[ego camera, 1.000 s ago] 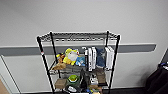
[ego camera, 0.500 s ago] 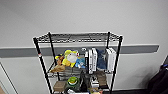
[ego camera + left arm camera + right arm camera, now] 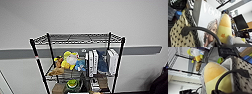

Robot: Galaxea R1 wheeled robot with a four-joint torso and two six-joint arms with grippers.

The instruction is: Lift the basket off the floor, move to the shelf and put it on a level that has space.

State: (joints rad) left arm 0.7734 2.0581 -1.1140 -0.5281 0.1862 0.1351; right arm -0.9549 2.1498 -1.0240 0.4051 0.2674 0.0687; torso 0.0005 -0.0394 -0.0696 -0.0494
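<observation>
The shelf [image 3: 41, 67], a black wire rack, stands straight ahead against a grey wall. Its top level [image 3: 77, 38] is a bare wire grid. The basket [image 3: 176, 36], cream woven with a dark rim, shows close in both wrist views, with a Vogue magazine [image 3: 205, 16] and a yellow plush toy [image 3: 224, 28] inside. My left gripper [image 3: 220, 45] is shut on one dark loop handle [image 3: 199, 28]. On the other side, the right gripper [image 3: 216, 92] holds the second loop handle [image 3: 228, 73] beside the basket's wall [image 3: 244, 65]. The floor is hidden.
The middle tier carries plush toys [image 3: 68, 61] and upright white books [image 3: 91, 62]; boxes and a green item sit on the tier below. A grey rail [image 3: 142, 50] runs along the wall behind. A dark object [image 3: 161, 83] stands at the far right.
The rack looks slightly larger in the head view, so the camera has come a little nearer. Nothing on the rack has moved.
</observation>
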